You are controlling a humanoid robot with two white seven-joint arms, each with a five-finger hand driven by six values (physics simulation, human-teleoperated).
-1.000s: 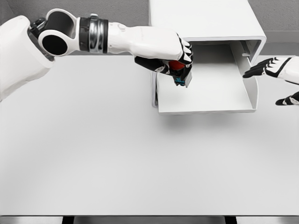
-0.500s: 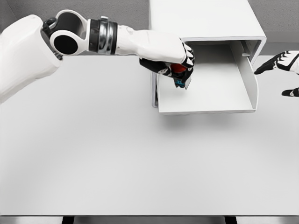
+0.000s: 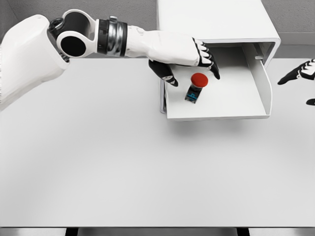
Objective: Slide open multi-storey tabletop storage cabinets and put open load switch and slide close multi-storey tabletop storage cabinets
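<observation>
The white storage cabinet (image 3: 216,19) stands at the back of the table with its drawer (image 3: 216,112) pulled out toward me. The load switch (image 3: 196,86), with a red round cap and a dark body with a blue patch, lies inside the drawer near its left wall. My left hand (image 3: 189,64) hovers just above and behind the switch, fingers spread and holding nothing. My right hand (image 3: 301,73) shows at the right edge of the view, beside the drawer, its fingers extended.
The wide white table (image 3: 147,167) stretches in front of the cabinet. The left arm crosses the back left of the table at shoulder height.
The left hand has opened and let go of the load switch, which now lies in the drawer. The right hand has drawn away to the right from the drawer.
</observation>
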